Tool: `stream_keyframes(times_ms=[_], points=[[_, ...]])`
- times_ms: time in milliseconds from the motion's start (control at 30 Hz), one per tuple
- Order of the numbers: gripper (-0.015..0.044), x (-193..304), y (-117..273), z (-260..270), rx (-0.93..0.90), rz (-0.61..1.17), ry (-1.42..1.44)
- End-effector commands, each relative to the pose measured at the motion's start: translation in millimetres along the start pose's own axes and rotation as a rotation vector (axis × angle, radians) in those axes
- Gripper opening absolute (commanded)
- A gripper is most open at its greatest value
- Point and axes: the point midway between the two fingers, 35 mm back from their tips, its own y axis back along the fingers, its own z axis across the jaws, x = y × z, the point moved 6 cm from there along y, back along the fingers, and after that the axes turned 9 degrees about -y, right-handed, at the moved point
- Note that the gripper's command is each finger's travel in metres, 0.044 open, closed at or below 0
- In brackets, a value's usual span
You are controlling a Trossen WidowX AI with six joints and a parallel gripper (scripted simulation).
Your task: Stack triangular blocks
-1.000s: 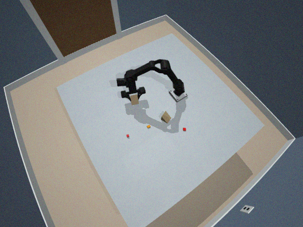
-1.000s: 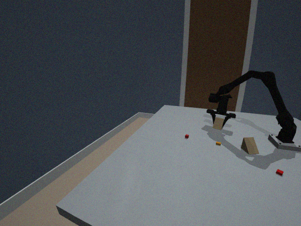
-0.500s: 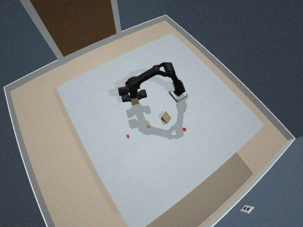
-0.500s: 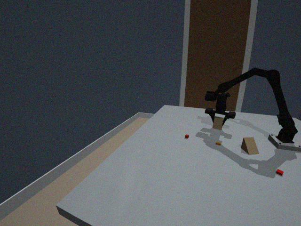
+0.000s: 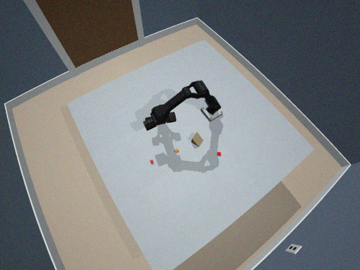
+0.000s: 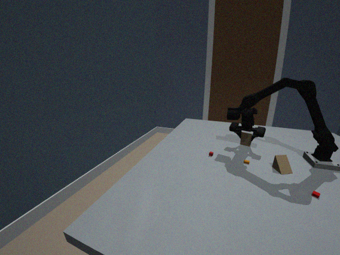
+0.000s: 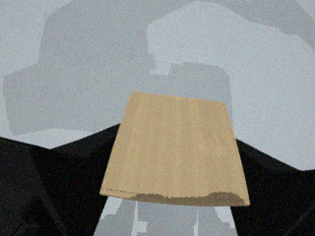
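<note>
My gripper [image 6: 246, 139] is shut on one tan wooden triangular block [image 6: 246, 137] [image 7: 174, 147], gripping it by its two ends. The held block hangs above the table and fills the middle of the wrist view. In the top view the hand and arm hide it. The other triangular block [image 5: 198, 139] [image 6: 284, 165] rests on the table [image 5: 185, 197] [image 6: 175, 208] between the held block and the arm's base, with a sloped face upward. The two blocks are well apart. The face of the held block turned away from the wrist camera cannot be seen.
A small orange piece [image 5: 176, 150] [image 6: 246, 162] lies near the standing block. One small red piece [image 5: 151, 161] [image 6: 211, 153] lies farther out, and another red piece [image 5: 219, 153] [image 6: 315, 194] lies on the base's side. The arm's base plate [image 5: 211, 116] [image 6: 326, 165] stands beyond the resting block.
</note>
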Motion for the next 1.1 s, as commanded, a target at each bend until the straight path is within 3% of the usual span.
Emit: stream_keyframes(times_ms=[0, 433, 967, 1067], points=[[0.0, 9.1, 2.5, -0.7, -0.016, -0.079, -0.003], [0.0, 50.4, 2.5, -7.5, -0.066, -0.411, -0.004], [0.042, 44.3, 2.9, -7.2, -0.052, -0.357, -0.002], [0.044, 44.3, 2.9, -7.2, -0.052, -0.357, -0.002]])
